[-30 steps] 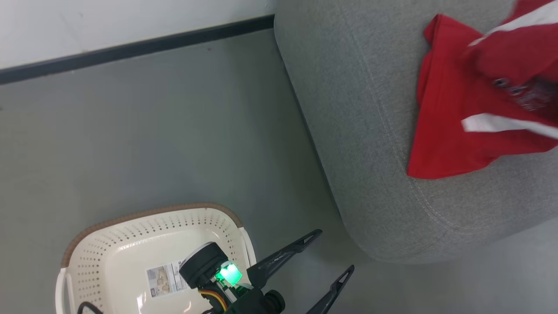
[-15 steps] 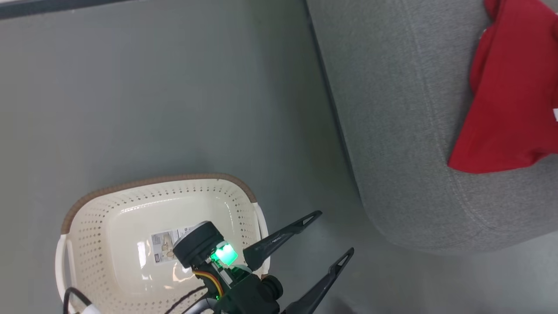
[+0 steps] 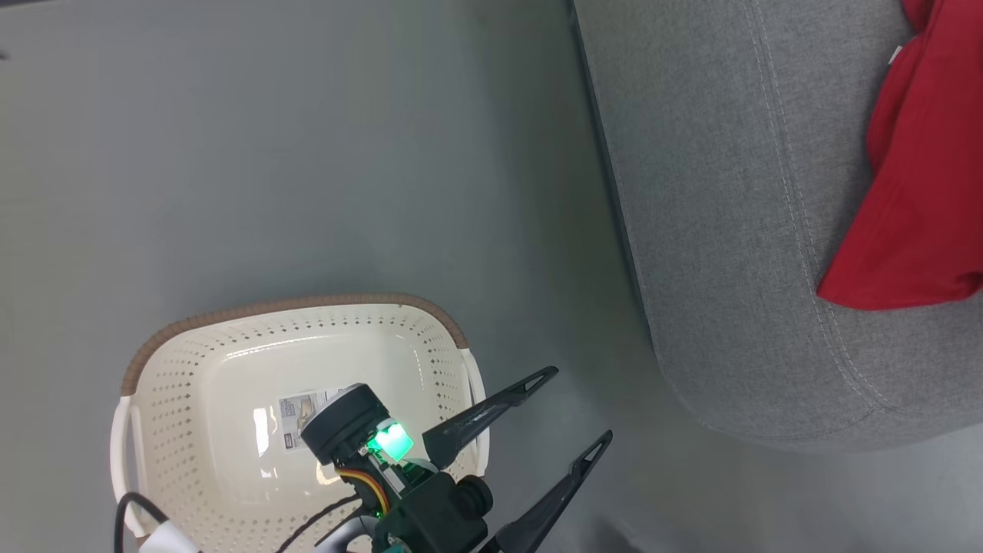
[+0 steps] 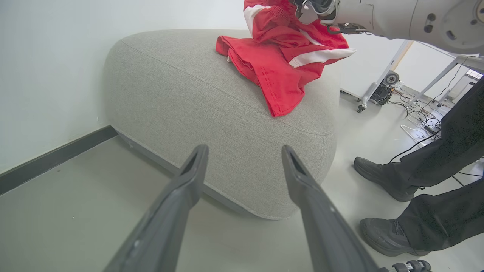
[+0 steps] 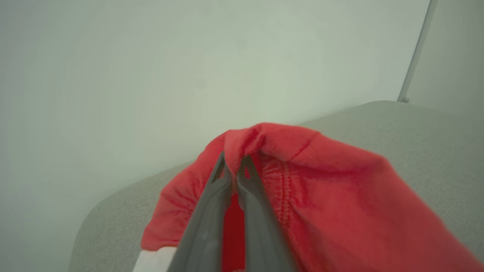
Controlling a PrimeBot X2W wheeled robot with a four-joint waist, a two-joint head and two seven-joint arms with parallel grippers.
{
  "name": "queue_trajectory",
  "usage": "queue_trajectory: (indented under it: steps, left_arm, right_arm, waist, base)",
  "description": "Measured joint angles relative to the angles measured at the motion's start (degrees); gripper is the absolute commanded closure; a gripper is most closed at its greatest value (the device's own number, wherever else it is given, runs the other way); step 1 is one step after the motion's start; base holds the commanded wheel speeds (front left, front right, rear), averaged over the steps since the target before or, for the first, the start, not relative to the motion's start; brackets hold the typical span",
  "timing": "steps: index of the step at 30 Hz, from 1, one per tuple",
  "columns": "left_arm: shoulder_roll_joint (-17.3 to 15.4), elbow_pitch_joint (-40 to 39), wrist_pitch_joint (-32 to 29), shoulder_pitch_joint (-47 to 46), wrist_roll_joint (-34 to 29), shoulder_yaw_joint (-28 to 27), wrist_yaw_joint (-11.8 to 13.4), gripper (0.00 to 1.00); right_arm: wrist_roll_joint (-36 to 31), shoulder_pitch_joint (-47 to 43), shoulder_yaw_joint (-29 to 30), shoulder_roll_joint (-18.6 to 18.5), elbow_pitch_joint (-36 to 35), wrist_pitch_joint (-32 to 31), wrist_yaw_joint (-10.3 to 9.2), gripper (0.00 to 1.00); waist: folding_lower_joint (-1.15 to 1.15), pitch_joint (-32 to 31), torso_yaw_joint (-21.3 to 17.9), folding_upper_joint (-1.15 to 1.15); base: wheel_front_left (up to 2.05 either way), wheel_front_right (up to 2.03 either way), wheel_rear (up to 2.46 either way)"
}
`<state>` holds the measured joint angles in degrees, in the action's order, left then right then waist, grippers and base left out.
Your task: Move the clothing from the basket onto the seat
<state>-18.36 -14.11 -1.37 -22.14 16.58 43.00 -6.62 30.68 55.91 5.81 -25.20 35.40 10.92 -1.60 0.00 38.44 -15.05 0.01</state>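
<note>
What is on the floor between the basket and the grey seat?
In the head view, only bare grey floor separates the basket from the seat. The open left gripper hangs above that gap.

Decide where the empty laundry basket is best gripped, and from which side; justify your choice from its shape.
Take the white side handle of the basket, from above, on the side facing the seat. It stands off the wall as a thin loop, probably easy to close around; the sloping, perforated walls offer little purchase. The open left pincer hangs right beside it.
</note>
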Motion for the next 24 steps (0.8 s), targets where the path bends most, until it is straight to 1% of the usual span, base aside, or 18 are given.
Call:
queue_trajectory:
  steps: [1,2,3,4,5,8,12,15,18,20,24]
  left_arm:
    - [0.07,0.26,0.08,0.00,0.05,0.15,-0.01,0.00]
    - [0.14,0.55,0.45,0.00,0.09,0.22,-0.01,0.00]
    - [0.32,0.82,0.57,0.00,0.24,0.24,-0.01,0.00]
    - [0.46,1.12,0.83,0.00,0.33,0.30,-0.01,0.00]
    - [0.56,1.35,1.02,0.00,0.42,0.35,-0.01,0.00]
    - [0.92,2.12,1.54,-0.01,0.48,0.48,-0.01,0.00]
    - [2.25,3.58,2.35,-0.01,0.92,0.77,-0.01,0.00]
    - [2.92,4.76,3.09,-0.01,1.14,1.02,-0.02,0.00]
    - [4.05,6.54,4.06,-0.01,1.54,1.21,-0.02,0.00]
    - [4.45,7.32,4.74,-0.01,1.79,1.20,-0.02,0.00]
    - [5.54,9.26,5.92,0.04,2.13,0.62,0.07,0.00]
  right_arm:
    - [0.16,0.00,0.01,0.02,0.38,-0.16,0.19,1.00]
    - [0.16,0.01,0.07,0.01,0.73,-0.21,0.23,0.80]
    - [0.24,0.08,0.26,0.02,1.13,-0.22,0.54,0.67]
    - [0.41,0.18,0.32,0.02,1.48,-0.21,0.82,0.10]
    - [0.64,0.27,0.27,0.01,1.76,-0.21,1.14,0.00]
    - [0.64,0.40,0.00,-0.02,2.14,-0.21,1.69,0.00]
    - [1.24,0.95,-0.79,0.03,3.22,-0.83,3.86,0.00]
    - [1.40,0.88,-1.65,0.13,3.81,-1.82,4.98,0.00]
    - [1.30,0.77,-2.65,0.27,3.66,-1.83,5.59,0.00]
    - [1.03,0.37,-3.26,0.38,3.35,-1.80,5.67,0.00]
    - [0.42,-2.42,-4.30,0.75,2.10,-1.22,6.12,0.00]
  waist:
    - [0.00,-0.19,0.05,0.00]
    - [0.00,-0.40,0.11,0.00]
    - [0.00,-0.63,0.17,0.00]
    - [0.00,-0.89,0.24,0.00]
    - [0.00,-1.17,0.32,0.00]
    - [0.00,-1.77,0.50,0.00]
    - [0.00,-3.22,1.01,-0.01]
    - [0.00,-4.49,1.49,-0.01]
    - [0.00,-6.42,2.22,-0.01]
    - [0.00,-7.45,2.61,-0.01]
    - [0.00,-9.73,3.47,-0.01]
  base:
    - [0.00,0.00,0.00]
    - [0.00,0.00,0.00]
    - [0.00,0.00,0.00]
    - [0.00,0.00,0.00]
    - [0.00,0.00,0.00]
    - [0.00,0.00,0.00]
    - [0.00,0.00,0.00]
    - [0.00,0.00,0.00]
    - [0.00,0.00,0.00]
    - [0.00,0.00,0.00]
    - [0.00,0.00,0.00]
